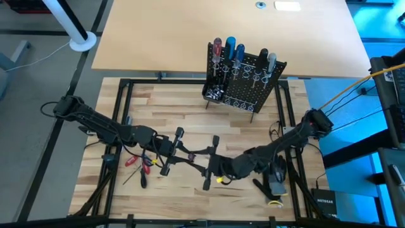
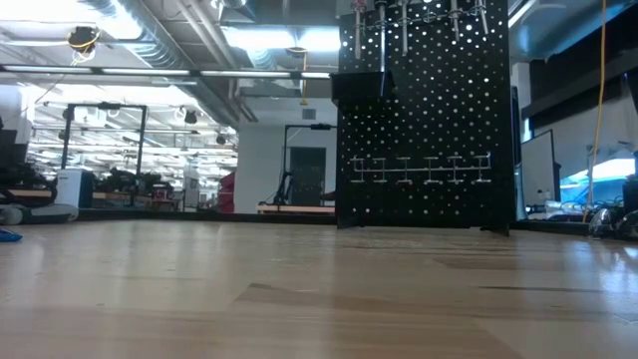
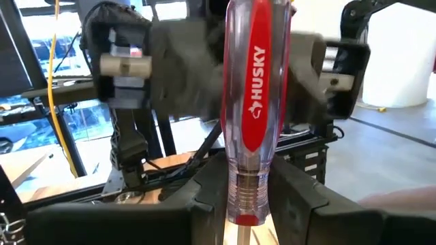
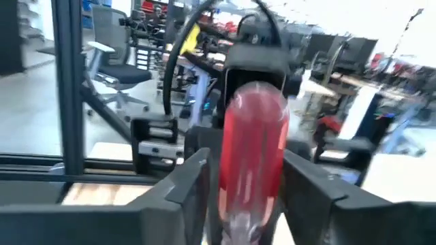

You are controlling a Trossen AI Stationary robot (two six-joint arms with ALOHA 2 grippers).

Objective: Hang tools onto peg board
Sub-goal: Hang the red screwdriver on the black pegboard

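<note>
At the lower middle of the high view the left gripper (image 1: 190, 154) and right gripper (image 1: 214, 166) met over the table (image 1: 190, 107). Both sets of fingers (image 3: 204, 197) flanked one red screwdriver (image 3: 253, 102); the left's clamped it, the right's I cannot tell. The peg board (image 1: 250, 79) stood at upper center, holding tools (image 1: 231, 49).

An open workshop hall with ceiling strip lights (image 2: 269, 38), exposed ducts (image 2: 150, 30), a grey floor (image 1: 38, 82) and an office chair (image 4: 112, 64).
</note>
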